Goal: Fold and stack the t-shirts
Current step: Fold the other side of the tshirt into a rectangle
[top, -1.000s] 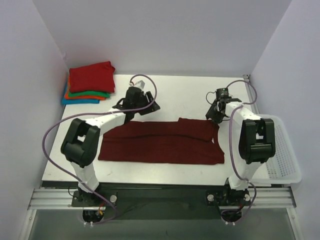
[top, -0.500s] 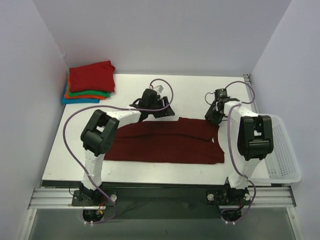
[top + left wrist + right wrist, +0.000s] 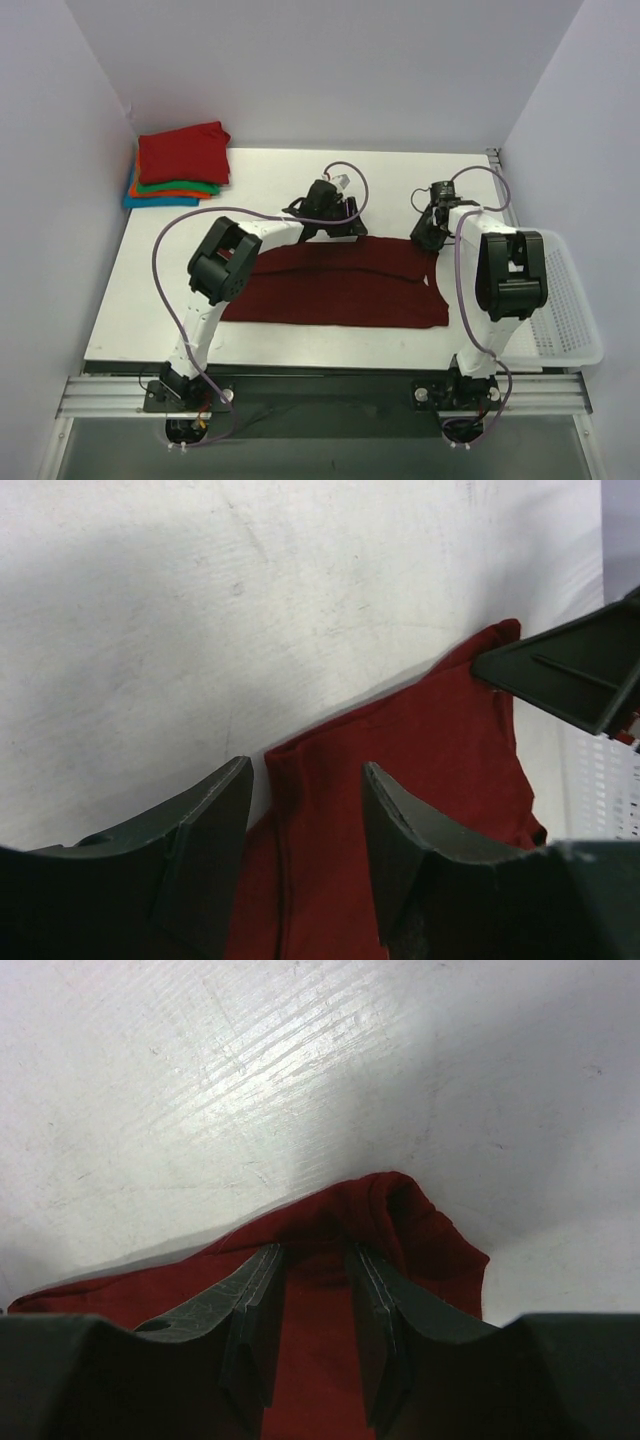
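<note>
The dark maroon t-shirt (image 3: 335, 285) lies folded into a long band across the table's middle. My left gripper (image 3: 338, 226) is at the middle of its far edge. In the left wrist view that gripper (image 3: 305, 785) is open, its jaws astride a cloth corner (image 3: 285, 765) without pinching it. My right gripper (image 3: 428, 236) is at the shirt's far right corner. Seen from its own wrist, the right gripper (image 3: 315, 1290) has a narrow gap between the fingers, with cloth lying in it and bunched just beyond (image 3: 400, 1200). The folded shirts, red (image 3: 183, 155) on top of green (image 3: 185, 188) and blue (image 3: 150, 202), are stacked at far left.
A white mesh basket (image 3: 570, 300) hangs off the table's right edge, beside the right arm. White walls close in the back and both sides. The right gripper's body (image 3: 570, 670) shows in the left wrist view, close by.
My left gripper has travelled right along the shirt's far edge, from left of the middle to the middle, closer to the right gripper. The right gripper has stayed put.
</note>
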### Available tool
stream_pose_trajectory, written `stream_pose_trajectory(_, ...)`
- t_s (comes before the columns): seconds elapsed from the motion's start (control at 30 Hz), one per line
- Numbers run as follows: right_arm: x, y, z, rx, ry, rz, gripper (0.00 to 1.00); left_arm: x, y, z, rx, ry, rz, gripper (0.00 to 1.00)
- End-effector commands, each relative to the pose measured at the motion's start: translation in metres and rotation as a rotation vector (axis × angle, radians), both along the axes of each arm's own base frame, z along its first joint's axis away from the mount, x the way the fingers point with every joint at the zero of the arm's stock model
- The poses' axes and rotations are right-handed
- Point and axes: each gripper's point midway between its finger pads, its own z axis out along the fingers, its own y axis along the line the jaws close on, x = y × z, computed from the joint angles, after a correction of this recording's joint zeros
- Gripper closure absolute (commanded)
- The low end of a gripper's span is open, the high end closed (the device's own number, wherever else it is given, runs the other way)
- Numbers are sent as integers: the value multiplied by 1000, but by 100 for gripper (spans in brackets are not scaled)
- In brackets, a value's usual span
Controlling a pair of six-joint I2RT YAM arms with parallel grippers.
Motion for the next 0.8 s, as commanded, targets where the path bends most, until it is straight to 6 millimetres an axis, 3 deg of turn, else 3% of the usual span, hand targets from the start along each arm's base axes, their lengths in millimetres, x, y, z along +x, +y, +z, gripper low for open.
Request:
stream_pose_trajectory(0.0,-4,-2,13,3,-29,1,67,18,-10,6,-5,-45,-2,43)
stream_pose_trajectory(0.3,-5,-4,24,22,-54,-6,68,13,-26,2,-17,-28,-31,56)
stream_pose_trajectory(0.53,-4,-7,31,24,-74,-14,67,10,-28,6,-27,-26,-50,74)
stream_pose_trajectory(0.7,-3,-7,28,26,-65,-13,67,7,-27,9,-26,-27,-55,90)
stream_pose_trajectory(0.77,-5,-8,25,20,-56,-12,67,6,-27,13,-30,-35,-57,93)
